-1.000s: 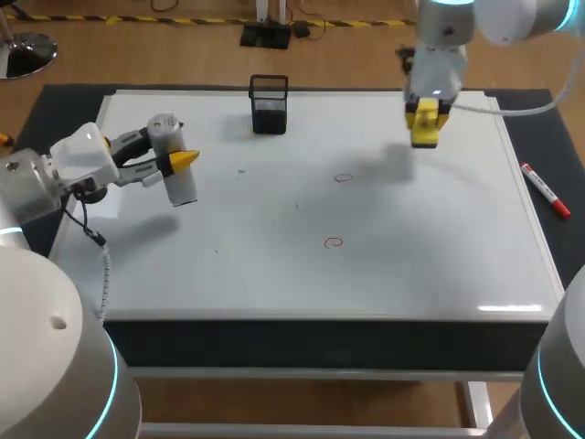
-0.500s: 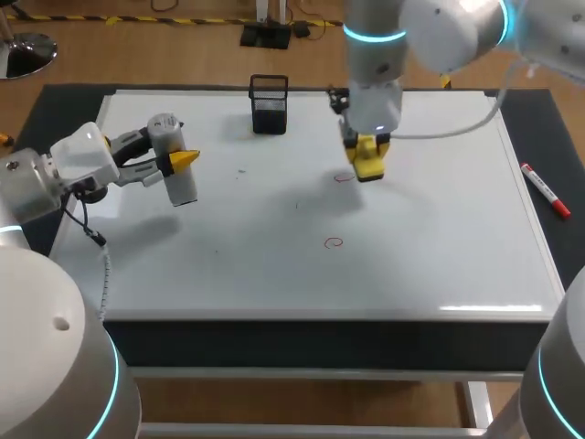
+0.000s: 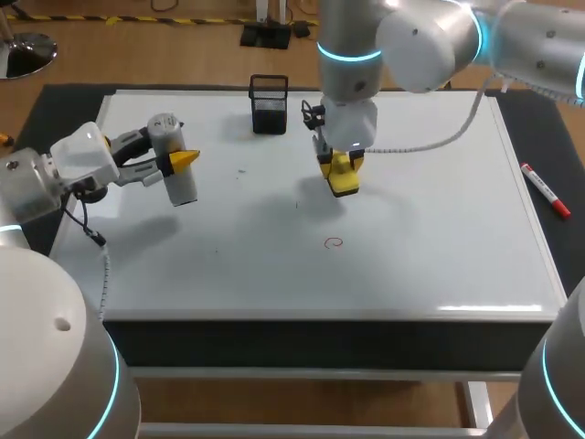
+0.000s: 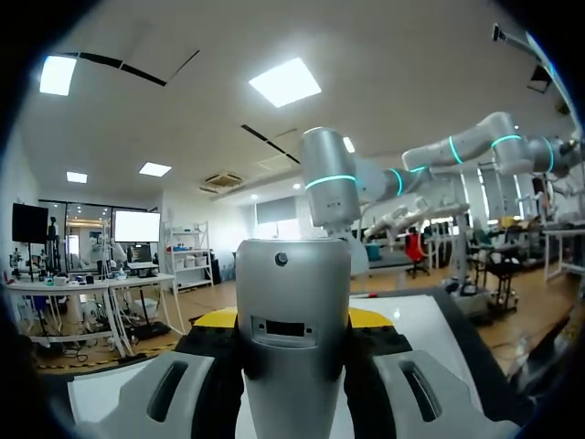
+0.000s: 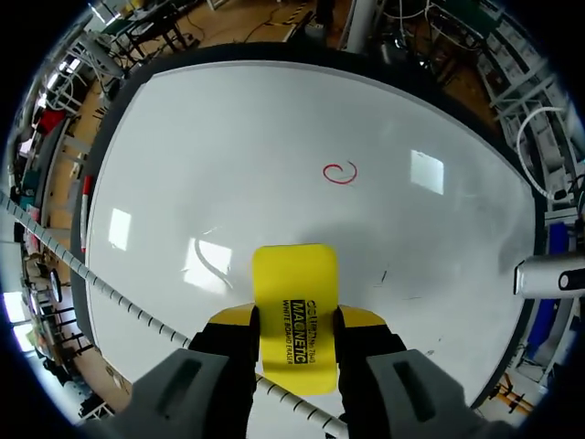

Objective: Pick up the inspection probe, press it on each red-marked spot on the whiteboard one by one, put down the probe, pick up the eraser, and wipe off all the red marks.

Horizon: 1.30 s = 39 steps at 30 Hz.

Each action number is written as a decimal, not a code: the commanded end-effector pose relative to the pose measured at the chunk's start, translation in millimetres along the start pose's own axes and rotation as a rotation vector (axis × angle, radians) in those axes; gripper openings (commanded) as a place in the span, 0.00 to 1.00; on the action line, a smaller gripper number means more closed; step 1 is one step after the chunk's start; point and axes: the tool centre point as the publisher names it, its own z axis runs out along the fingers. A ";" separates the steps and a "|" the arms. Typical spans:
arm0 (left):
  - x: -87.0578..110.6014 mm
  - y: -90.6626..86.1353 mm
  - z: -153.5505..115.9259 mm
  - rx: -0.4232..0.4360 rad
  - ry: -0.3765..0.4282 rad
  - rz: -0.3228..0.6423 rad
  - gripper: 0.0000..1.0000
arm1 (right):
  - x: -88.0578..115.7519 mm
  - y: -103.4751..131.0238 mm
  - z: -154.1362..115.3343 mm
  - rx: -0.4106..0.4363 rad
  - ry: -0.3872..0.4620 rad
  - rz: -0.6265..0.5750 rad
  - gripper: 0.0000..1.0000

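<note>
Silver and stubby, the inspection probe point(image 3: 175, 174) sits at the left of the head view. The left jaws are clamped on it and hold it clear of the whiteboard point(image 3: 439, 229), likely to stay out of the wiping path. At centre the right jaws are closed on the yellow eraser point(image 3: 342, 179), face down near the board for scrubbing. One red mark point(image 3: 334, 242) lies just below it, seemingly next. A red marker point(image 3: 546, 190) lies far right on the counter.
</note>
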 end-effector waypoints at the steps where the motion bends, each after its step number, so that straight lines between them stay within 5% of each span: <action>1: -0.1 0.6 0.2 0.005 -0.001 0.002 0.00 | -2.8 -10.3 7.3 -0.023 -0.016 -0.008 0.00; 39: -0.1 0.6 0.2 0.005 -0.001 0.002 0.00 | 23.4 -22.0 44.9 -0.086 0.015 0.041 0.00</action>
